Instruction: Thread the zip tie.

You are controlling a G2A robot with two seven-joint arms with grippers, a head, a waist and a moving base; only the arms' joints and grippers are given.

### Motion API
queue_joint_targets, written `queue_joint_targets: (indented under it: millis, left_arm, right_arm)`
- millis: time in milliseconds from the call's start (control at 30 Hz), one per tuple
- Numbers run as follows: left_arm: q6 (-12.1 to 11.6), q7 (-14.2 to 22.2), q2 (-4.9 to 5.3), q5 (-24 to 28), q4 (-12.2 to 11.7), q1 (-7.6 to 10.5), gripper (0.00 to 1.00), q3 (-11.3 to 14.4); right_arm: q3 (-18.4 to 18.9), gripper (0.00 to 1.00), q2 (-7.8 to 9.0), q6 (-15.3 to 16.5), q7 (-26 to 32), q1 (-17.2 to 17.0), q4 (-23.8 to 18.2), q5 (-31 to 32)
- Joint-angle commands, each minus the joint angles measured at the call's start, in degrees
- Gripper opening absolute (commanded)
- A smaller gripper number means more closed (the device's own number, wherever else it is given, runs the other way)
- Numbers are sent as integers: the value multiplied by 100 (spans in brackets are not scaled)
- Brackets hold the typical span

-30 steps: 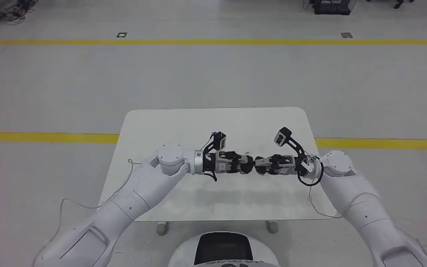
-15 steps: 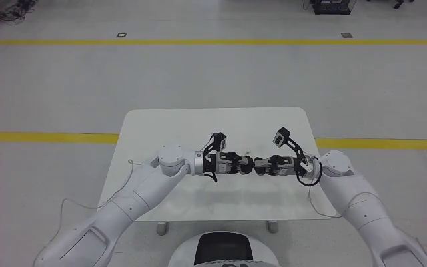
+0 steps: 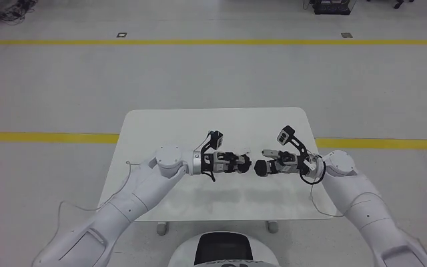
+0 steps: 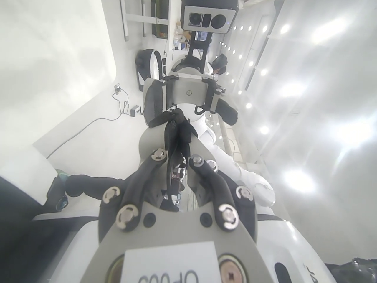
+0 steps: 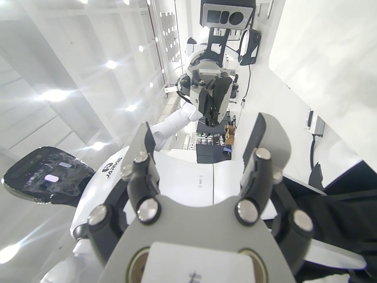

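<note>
Seen from above, a white rectangular desk (image 3: 167,127) with rounded corners stood on a pale grey floor. Two white robot arms reached over its 6 o'clock edge, the left from about 8 o'clock and the right from about 4 o'clock. Their tips faced each other above the desk's middle. The left pincer (image 3: 245,165) pointed toward 3 o'clock and the right pincer (image 3: 259,167) toward 9 o'clock, with a small gap between them. Both appeared raised off the desk surface.

The left pincer's black fingers were pressed together on a thin black plastic zip tie (image 4: 176,132), which stuck out past the fingertips toward the right pincer. Which end was the head and which the tail could not be made out. The right pincer was spread wide, its two flat fingers well apart with nothing between them, roughly square-on to the tie.

The step in hand seemed to be leaving the tie to the left pincer, the right one having just opened and let go, so that the tail could be fed through the head. To do this well, the right pincer would need to open wide and stay clear of the tie as the left pincer drew away. The left pincer would need a firm, steady hold. The tie looked thin and probably springy, so a brush from the right pincer's fingers could push it aside or twist it.
</note>
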State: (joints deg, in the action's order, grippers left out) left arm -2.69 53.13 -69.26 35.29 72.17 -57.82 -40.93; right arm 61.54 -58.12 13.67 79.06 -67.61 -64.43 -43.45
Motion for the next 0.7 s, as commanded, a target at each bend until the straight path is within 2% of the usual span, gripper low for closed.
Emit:
queue_joint_targets:
  millis: [0, 233, 267, 333, 367, 400, 567, 667]
  left_arm:
    - [-26, 68, 26, -32, 75, -32, 0, -41]
    - [-26, 68, 26, -32, 75, -32, 0, -41]
    - [-96, -140, 34, -307, 52, -20, 0, -27]
    - [-396, -646, 49, -918, 44, -52, 0, 7]
    - [-647, -789, 57, -1089, 53, -108, 0, 8]
    - [-781, -838, 66, -1121, 2, -157, 0, -11]
    - [-1679, -1273, 138, -2253, -139, -262, 0, -11]
    - [-1679, -1336, 186, -2711, 107, -354, 0, -71]
  right_arm:
    - [-1, 100, 0, 0, 0, 1, 1, 1]
    - [-1, 100, 0, 0, 0, 1, 1, 1]
    - [-1, 100, 0, 0, 0, 1, 1, 1]
    - [-1, 100, 0, 0, 0, 1, 1, 1]
    - [-1, 100, 0, 0, 0, 1, 1, 1]
    - [-1, 100, 0, 0, 0, 1, 1, 1]
    - [-1, 100, 0, 0, 0, 1, 1, 1]
    - [-1, 100, 0, 0, 0, 1, 1, 1]
